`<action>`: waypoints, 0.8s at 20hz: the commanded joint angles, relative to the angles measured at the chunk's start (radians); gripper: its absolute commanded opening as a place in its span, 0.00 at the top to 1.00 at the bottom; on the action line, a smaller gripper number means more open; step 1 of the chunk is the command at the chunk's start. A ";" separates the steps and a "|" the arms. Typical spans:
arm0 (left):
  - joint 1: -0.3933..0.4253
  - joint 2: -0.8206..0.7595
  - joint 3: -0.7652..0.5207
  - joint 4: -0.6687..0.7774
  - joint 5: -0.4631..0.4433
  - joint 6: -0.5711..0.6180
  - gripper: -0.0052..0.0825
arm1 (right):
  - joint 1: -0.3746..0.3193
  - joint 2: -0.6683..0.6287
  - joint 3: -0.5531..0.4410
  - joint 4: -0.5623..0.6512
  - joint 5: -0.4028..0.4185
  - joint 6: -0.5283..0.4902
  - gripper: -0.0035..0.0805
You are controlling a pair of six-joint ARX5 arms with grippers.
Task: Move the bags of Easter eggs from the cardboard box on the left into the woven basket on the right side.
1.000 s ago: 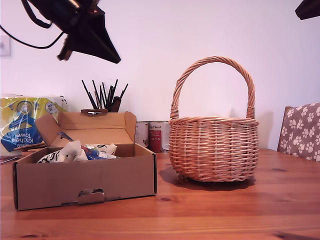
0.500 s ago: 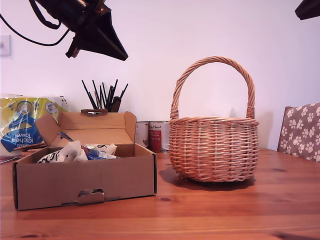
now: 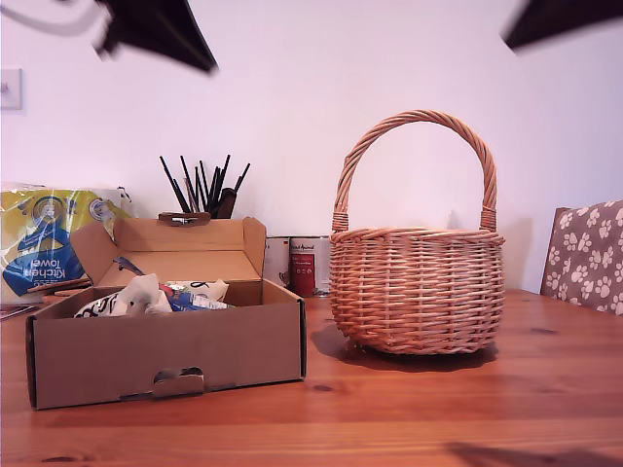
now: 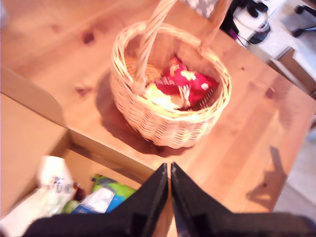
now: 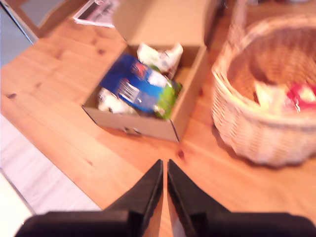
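The wooden tabletop (image 3: 438, 409) is warm orange pine with dark knots, bare along its near edge. Just back from that edge, toward the exterior view's left, the cardboard box (image 3: 165, 355) sits with its flap lid standing open at the back. The bags of Easter eggs (image 3: 146, 295) lie crumpled inside it: the second wrist view shows a dark blue bag (image 5: 133, 86), a green-and-white bag (image 5: 168, 98) beside it and a white bag (image 5: 160, 57) at the lid end.

The woven basket (image 3: 417, 292) stands near the box toward the exterior view's right, apart from it, its handle arching high. Inside lie a red packet (image 4: 185, 84) and a yellow packet (image 4: 160, 98).

My first pincer (image 4: 168, 165) hangs above the tabletop with its tips pressed almost together, holding nothing. My second pincer (image 5: 164, 162) is the same, a thin slit between its tips, empty.

Along the tabletop's far edge are a kitchen towel pack (image 3: 44, 238), a bunch of dark sticks (image 3: 200, 185) and two tins (image 3: 302, 265). A paw-print chair back (image 3: 587, 255) shows at the exterior view's right. Behind is a plain white wall (image 3: 292, 78), with two blurred dark arms at its top.
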 commanded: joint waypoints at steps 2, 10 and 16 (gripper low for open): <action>0.018 -0.072 -0.136 0.061 -0.048 0.007 0.97 | 0.076 0.065 0.020 0.005 0.055 0.028 0.97; 0.092 -0.254 -0.416 0.112 -0.086 0.154 0.94 | 0.164 0.134 0.047 0.012 0.109 0.045 0.97; 0.049 -0.197 -0.416 0.117 -0.180 0.092 0.06 | 0.163 0.132 0.052 -0.003 0.099 0.010 0.97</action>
